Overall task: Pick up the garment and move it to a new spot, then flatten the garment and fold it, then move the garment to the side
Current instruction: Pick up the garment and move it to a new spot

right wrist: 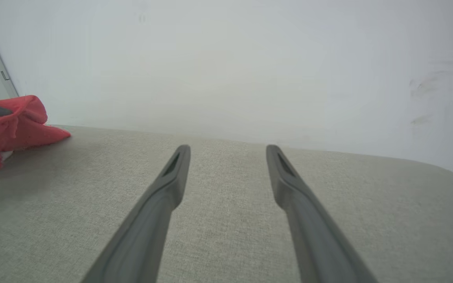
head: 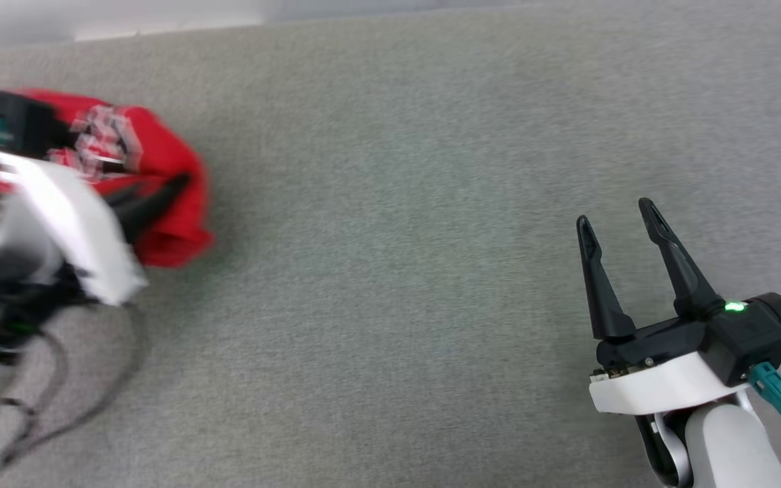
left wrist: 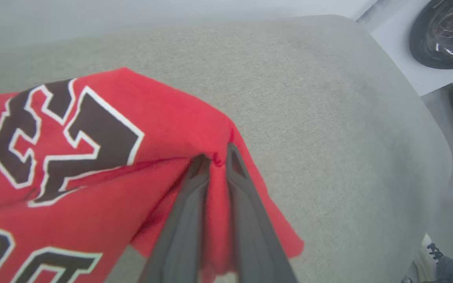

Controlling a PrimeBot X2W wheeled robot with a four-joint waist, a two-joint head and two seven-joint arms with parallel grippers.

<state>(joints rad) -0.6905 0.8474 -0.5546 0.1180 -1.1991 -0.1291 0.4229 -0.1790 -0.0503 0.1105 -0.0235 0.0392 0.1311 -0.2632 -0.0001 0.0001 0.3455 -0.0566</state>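
A grey fabric-covered tabletop (head: pixel 390 203) with a rounded corner meets a pale wall (right wrist: pixel 226 59); beyond its edge, a person's shoe (left wrist: pixel 421 259) and a glossy dark round object (left wrist: pixel 444 35) show above the floor (left wrist: pixel 391 51).

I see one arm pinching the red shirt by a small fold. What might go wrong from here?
1. The left gripper is shut on just a thin fold of the shirt near its edge, so the cloth may slip out while carried.
2. The shirt hangs bunched up; pulling from one spot could tangle it more and make flattening harder.
3. The right gripper stands open and far away, so nothing would catch a slip.
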